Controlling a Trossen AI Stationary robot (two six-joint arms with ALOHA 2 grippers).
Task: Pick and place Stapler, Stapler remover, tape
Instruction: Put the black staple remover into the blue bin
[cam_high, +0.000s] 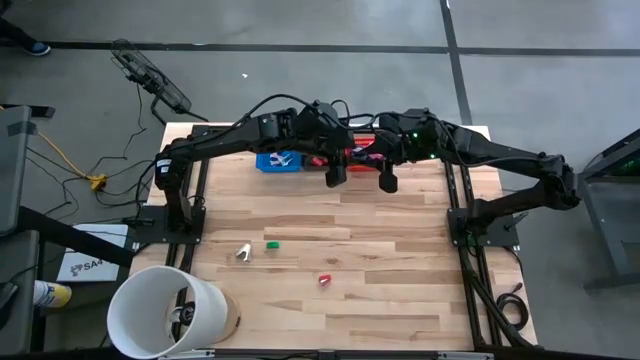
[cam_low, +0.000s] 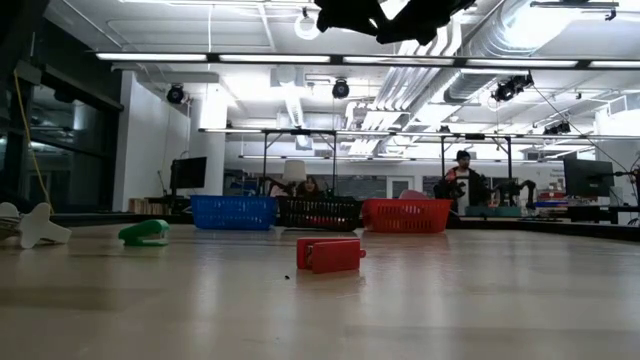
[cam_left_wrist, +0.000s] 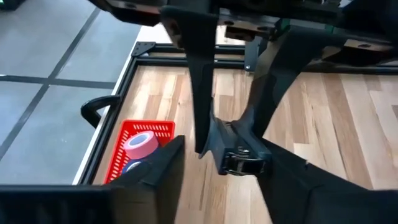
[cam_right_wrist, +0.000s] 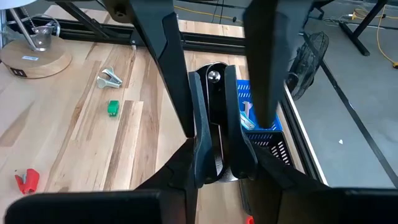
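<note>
Pinching a black stapler (cam_right_wrist: 214, 99) between its two fingers, the right gripper (cam_high: 387, 180) hangs in the air over the back of the desk (cam_high: 330, 320), close to the baskets. The left gripper (cam_high: 335, 176) is right there too, facing it. Its fingers are spread, one on each side of the same stapler. I cannot tell if they touch it yet.

I think the stapler is hard and a little heavy for how small it is. It will not bend or squash. Its sides look smooth, so it could slip if the hold is weak. It has a hinge, and the top part could swing open if only that part is grabbed. The best place to hold it is by the two long sides, near the middle, so it does not tip. With two grippers on it, one should hold tight before the other lets go.

Below the grippers sits a red basket (cam_left_wrist: 134, 127) with a pink tape roll (cam_left_wrist: 142, 144) inside, and a blue roll (cam_left_wrist: 130, 167) next to it. A black basket stands beside that, and a blue one beyond it.

Farther out on the bare desk lie a small green stapler (cam_high: 271, 243), a pale staple remover (cam_high: 243, 252) just beside it, and a small red stapler (cam_high: 324, 280), well apart from those two. These look light and easy to knock away.
</note>
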